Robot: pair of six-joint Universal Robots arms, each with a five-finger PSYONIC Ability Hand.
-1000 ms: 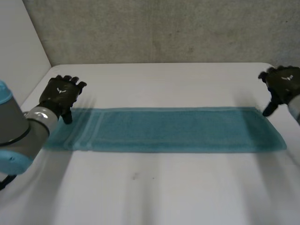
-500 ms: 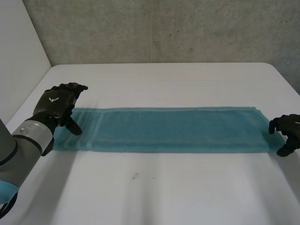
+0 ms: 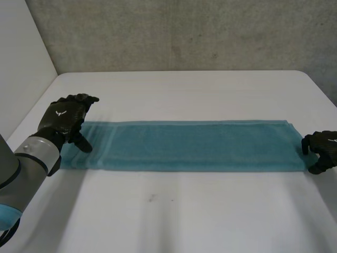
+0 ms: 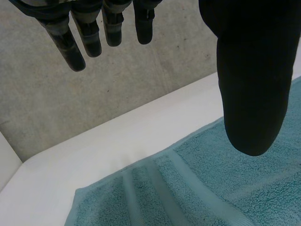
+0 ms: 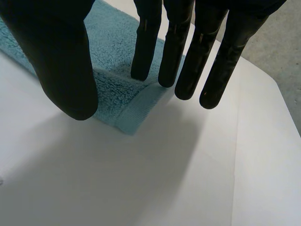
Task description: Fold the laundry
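A teal towel (image 3: 189,145), folded into a long strip, lies flat across the white table (image 3: 184,211). My left hand (image 3: 63,118) hovers over the strip's left end near its far corner, open. In the left wrist view its fingers (image 4: 84,37) are straight and its thumb (image 4: 254,70) stands apart above the striped towel end (image 4: 188,188). My right hand (image 3: 322,150) is at the strip's right end, by the near corner. In the right wrist view its straight fingers (image 5: 183,52) point down at the towel corner (image 5: 127,113), with the thumb (image 5: 61,56) spread on the other side; nothing is pinched.
A grey wall (image 3: 184,31) runs behind the table and a white panel (image 3: 21,58) stands at the left. The table's right edge (image 3: 321,89) lies close beside my right hand. Bare table top stretches in front of the towel.
My right hand has come down from beside the towel's far right corner to its near right corner. My left hand has shifted slightly nearer over the left end.
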